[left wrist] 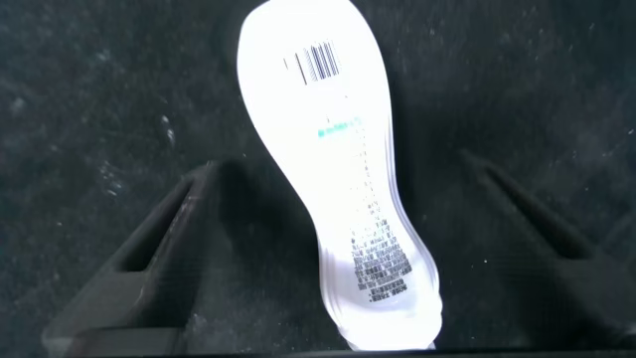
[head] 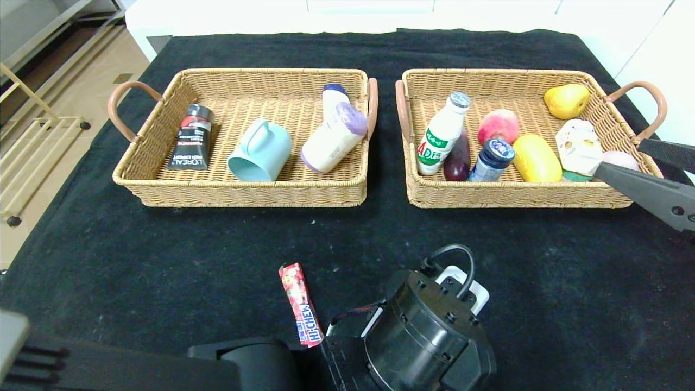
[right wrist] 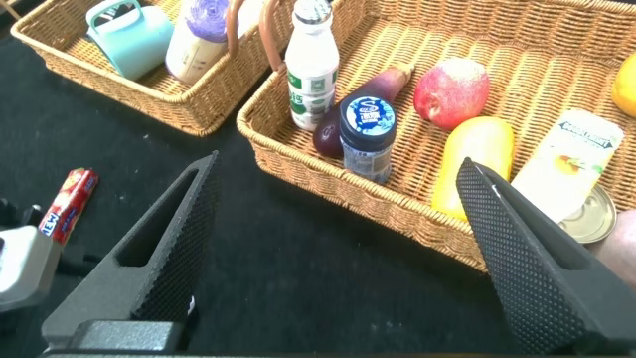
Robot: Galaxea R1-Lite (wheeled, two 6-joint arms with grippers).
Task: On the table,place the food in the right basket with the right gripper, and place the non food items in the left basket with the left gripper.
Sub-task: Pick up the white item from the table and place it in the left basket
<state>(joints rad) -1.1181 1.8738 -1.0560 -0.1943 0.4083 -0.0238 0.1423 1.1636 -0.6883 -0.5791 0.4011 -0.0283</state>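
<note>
- Near the table's (head: 136,260) front edge, the left gripper (left wrist: 348,239) points straight down, its two fingers (left wrist: 149,249) spread wide either side of the slim white bottle (left wrist: 348,179), which lies flat on the black cloth, ungripped.
- At the right basket's (head: 516,196) front right corner, the right gripper (right wrist: 338,249) hovers with fingers wide, holding nothing.
- Two wicker baskets stand side by side.
- The left basket (head: 239,193) holds four items: black L'Oreal tube (head: 191,137), teal mug (head: 260,151), beige roll with purple top (head: 334,137), white blue-capped bottle.
- The right basket holds one AD milk bottle (head: 442,133), one blue-lidded jar (head: 491,159), one pale carton (head: 578,144) and several fruits.
- One Hi-Chew stick (head: 300,304) lies on the cloth near the left arm.
</note>
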